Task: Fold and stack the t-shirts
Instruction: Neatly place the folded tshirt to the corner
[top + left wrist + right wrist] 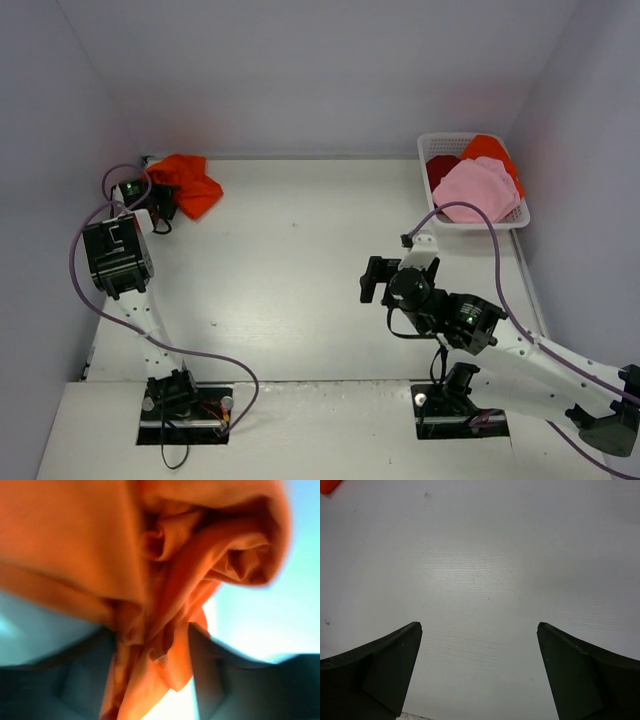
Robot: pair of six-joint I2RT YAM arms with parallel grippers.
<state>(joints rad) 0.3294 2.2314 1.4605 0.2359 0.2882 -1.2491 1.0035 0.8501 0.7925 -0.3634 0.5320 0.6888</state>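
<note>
Orange-red t-shirt [188, 185] crumpled far left — pink [477, 187], dark red [440, 170], orange ones [487, 147] in basket [500, 224]

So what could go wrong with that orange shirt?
The orange t-shirt is a crumpled bunch at the far-left corner of the table, so it may fold messily. Its cloth hangs between the fingers of the left gripper and might snag there. The right gripper, open, is too far off to help.
</note>
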